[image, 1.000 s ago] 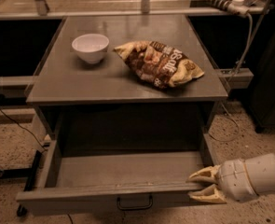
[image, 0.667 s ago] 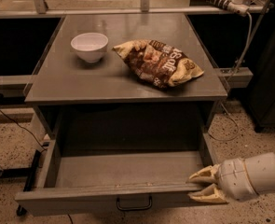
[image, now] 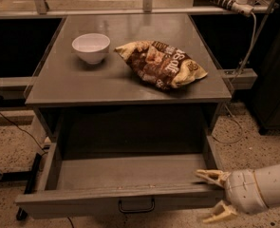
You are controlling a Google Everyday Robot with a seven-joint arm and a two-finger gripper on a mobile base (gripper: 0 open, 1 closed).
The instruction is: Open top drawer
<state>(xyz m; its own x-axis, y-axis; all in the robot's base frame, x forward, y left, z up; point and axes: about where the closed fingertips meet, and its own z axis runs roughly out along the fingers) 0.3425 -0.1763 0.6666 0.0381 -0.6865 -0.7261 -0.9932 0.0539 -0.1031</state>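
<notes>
The top drawer (image: 125, 172) of the grey metal cabinet stands pulled far out, its plain grey tray showing nothing inside. Its small black loop handle (image: 136, 206) sits mid-front at the bottom of the view. My gripper (image: 213, 196) comes in from the lower right, at the drawer's front right corner. Its pale fingers (image: 210, 176) are spread, one over the front rim and one below and outside it. They hold nothing.
On the cabinet top (image: 82, 84) stand a white bowl (image: 91, 47) and a brown chip bag (image: 161, 63). A cable (image: 244, 80) hangs at the right. A black stand base (image: 28, 184) lies on the speckled floor at the left.
</notes>
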